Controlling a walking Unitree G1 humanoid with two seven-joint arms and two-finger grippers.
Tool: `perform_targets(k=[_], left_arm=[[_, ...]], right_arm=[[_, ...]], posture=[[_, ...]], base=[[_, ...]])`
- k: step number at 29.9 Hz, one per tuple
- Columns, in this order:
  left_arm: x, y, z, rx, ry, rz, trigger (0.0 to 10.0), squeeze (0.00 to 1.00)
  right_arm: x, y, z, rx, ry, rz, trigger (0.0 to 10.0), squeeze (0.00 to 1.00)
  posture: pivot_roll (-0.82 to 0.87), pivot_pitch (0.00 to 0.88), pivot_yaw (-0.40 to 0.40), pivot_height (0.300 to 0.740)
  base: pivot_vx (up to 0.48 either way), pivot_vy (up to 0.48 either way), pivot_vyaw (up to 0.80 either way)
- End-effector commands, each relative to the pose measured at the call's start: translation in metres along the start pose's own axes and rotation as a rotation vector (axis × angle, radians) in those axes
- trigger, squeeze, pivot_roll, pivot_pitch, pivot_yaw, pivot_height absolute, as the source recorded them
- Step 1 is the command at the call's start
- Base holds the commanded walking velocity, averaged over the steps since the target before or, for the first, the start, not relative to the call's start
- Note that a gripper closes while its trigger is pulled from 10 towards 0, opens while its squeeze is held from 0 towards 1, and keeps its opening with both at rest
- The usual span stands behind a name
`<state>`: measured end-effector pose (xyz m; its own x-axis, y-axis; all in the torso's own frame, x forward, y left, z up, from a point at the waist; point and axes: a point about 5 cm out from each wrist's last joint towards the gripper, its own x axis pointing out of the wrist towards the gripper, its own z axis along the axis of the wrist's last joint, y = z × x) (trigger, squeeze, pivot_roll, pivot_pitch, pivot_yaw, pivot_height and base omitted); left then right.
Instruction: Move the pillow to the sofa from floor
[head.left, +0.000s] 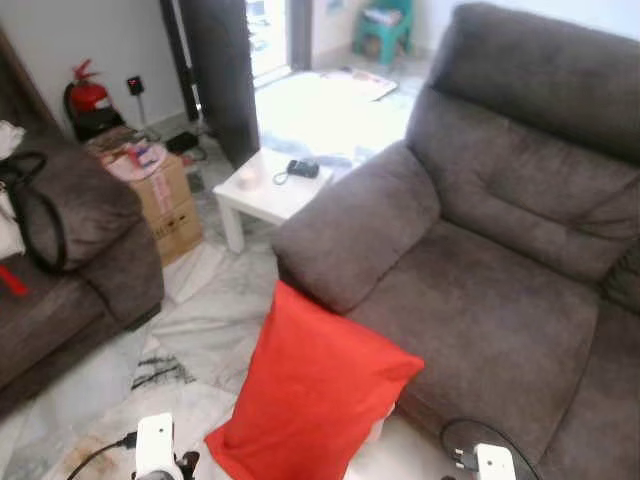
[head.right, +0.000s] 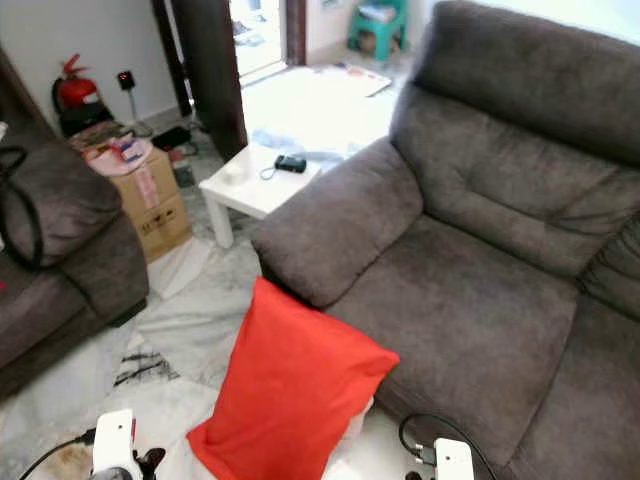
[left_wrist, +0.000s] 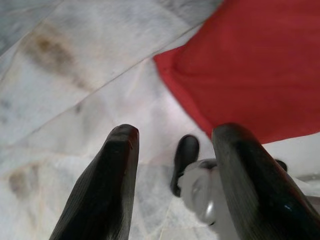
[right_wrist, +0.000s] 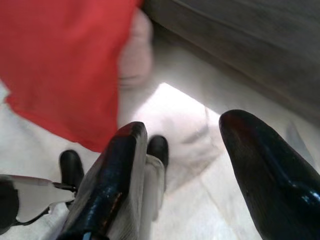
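Red and plump, the fabric pillow is leaning on the marble floor against the grey upholstered sofa's front edge while the left gripper and right gripper are hanging spread and empty, seemingly approaching to grasp it.

The pillow is standing on the floor at lower centre, leaning against the front of the sofa occupying the right. A small table is sitting behind the sofa arm, a cardboard box left of it, another sofa at far left.
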<state>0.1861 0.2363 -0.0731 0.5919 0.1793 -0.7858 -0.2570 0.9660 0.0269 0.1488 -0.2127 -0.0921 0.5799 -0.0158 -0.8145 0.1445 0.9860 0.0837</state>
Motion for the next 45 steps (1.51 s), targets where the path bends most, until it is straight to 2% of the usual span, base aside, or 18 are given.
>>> perform_targets(k=[1, 11, 22, 34, 45], left_arm=[[-0.0009, 0.0028, -0.0041, -0.006, 0.014, 0.007, 10.0, 0.0], [-0.0008, 0.0027, -0.004, -0.004, 0.014, 0.007, 10.0, 0.0], [-0.0009, 0.0027, -0.0038, -0.01, 0.007, 0.009, 10.0, 0.0], [-0.0009, 0.0031, -0.0032, -0.004, 0.004, 0.014, 10.0, 0.0], [-0.0009, 0.0037, -0.0021, 0.029, -0.003, 0.019, 10.0, 0.0]], right_arm=[[-0.0005, 0.0002, -0.0026, -0.001, 0.008, 0.0, 10.0, 0.0], [-0.0006, 0.0, -0.0026, -0.001, 0.007, 0.0, 10.0, 0.0], [-0.0007, -0.0002, -0.002, -0.01, 0.002, 0.002, 10.0, 0.0], [-0.0007, 0.0002, -0.0028, 0.022, 0.001, 0.0, 10.0, 0.0], [-0.0008, 0.0004, -0.0029, 0.032, -0.001, 0.001, 10.0, 0.0]], posture=[[-0.02, 0.053, -0.041, 0.74], [-0.02, 0.054, -0.041, 0.74], [-0.02, 0.056, -0.042, 0.74], [-0.02, 0.056, -0.043, 0.74], [-0.02, 0.051, -0.042, 0.74]], base=[[0.0, 0.0, 0.8], [0.0, 0.0, 0.76], [0.0, 0.0, 0.07], [0.0, 0.0, 0.13], [0.0, -0.117, 0.0]])
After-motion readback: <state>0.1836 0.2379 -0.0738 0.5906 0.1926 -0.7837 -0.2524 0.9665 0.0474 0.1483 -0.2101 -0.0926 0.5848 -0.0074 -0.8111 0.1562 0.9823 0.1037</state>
